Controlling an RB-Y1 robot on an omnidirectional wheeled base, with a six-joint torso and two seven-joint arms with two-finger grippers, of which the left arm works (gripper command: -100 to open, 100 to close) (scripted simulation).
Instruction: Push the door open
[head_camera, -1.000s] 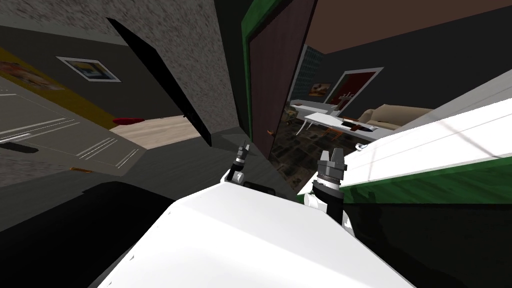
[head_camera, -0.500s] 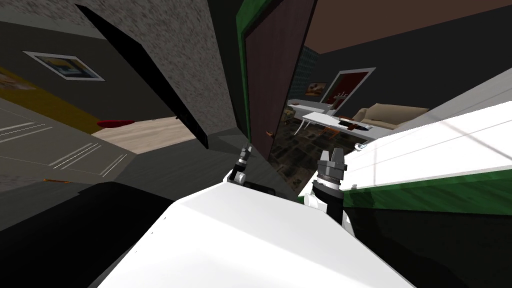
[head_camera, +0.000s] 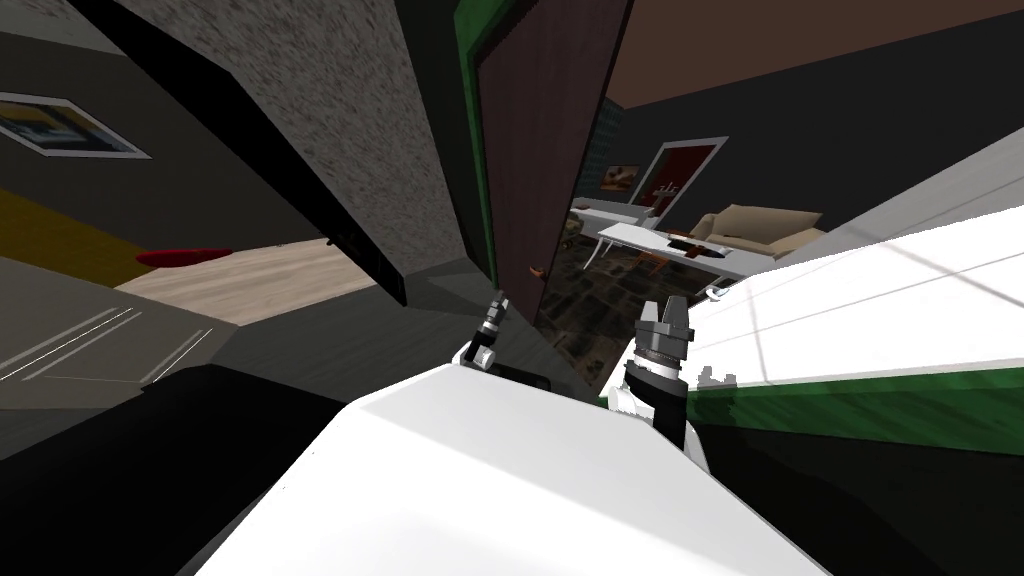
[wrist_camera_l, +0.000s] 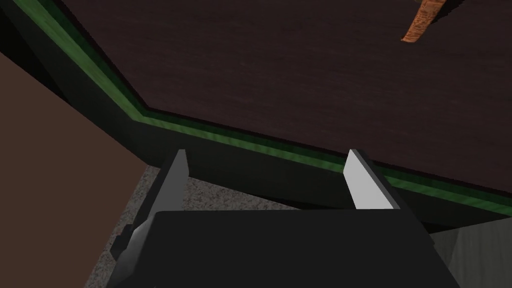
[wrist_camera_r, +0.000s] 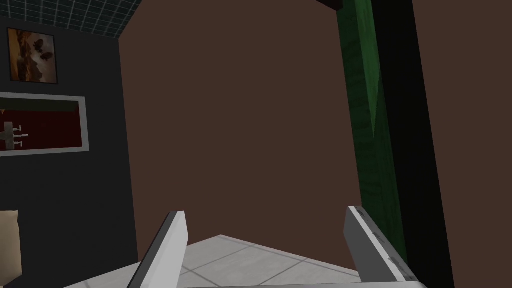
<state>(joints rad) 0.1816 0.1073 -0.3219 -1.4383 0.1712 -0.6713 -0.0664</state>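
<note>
A dark brown door (head_camera: 530, 150) in a green frame (head_camera: 468, 120) stands partly open, with a small orange handle (head_camera: 535, 270) near its free edge. My left gripper (head_camera: 495, 308) is open just below and in front of the handle, close to the door's face. In the left wrist view the door (wrist_camera_l: 300, 75) spreads beyond the open left gripper (wrist_camera_l: 265, 172), with the handle (wrist_camera_l: 420, 22) off to one side and the green frame (wrist_camera_l: 225, 137) just past the fingertips. My right gripper (head_camera: 664, 312) is open in the doorway gap, the green frame (wrist_camera_r: 370, 125) beside it.
A white tiled wall (head_camera: 850, 300) beside the green door frame (head_camera: 850, 400) lies close on the right. A speckled grey wall (head_camera: 380, 120) and a black slab (head_camera: 300, 200) lie left of the door. Through the gap are a white table (head_camera: 660, 245) and a beige sofa (head_camera: 760, 225).
My head view has swung, so the left wall and its picture have slid leftward. The left gripper has edged a little closer to the door under the handle. The right arm is unmoved.
</note>
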